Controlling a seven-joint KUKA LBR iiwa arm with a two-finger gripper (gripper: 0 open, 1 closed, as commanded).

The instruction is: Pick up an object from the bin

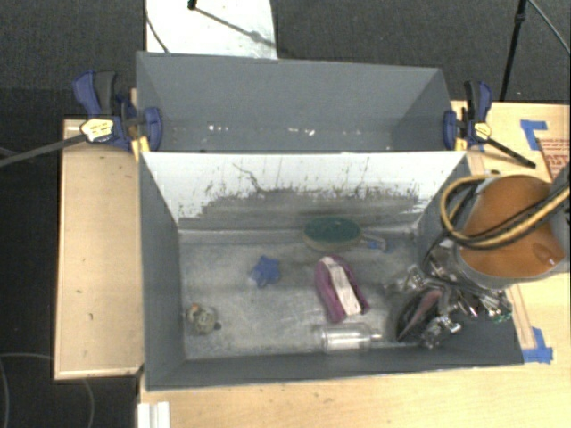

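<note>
**Position.** The gripper hangs low inside the grey bin, well to the right of the purple-and-white packet and slightly nearer the front wall than the packet. Its tip is a dark tangle of parts. Whether it is open or closed, and whether it has hold of anything, cannot be told.

**Contents, located from the packet.**
- A clear plastic vial lies on its side just in front of the packet, against the front wall.
- A green oval disc lies behind the packet, near the back wall.
- A small blue piece lies to the packet's left.
- A small grey round thing lies further left and forward, well apart.

**Candidate.** No item is seen in the grip. The vial and the packet lie nearest the gripper.

**Handling, as judged.**
- The vial looks light, stiff and smooth. It would likely roll or slip, so it is best taken across the middle of its barrel. The wall beside it leaves little room.
- The packet looks light and possibly yielding. It stands clear on its long sides only, so a hold across its narrow width at mid-length seems the safer choice.
</note>
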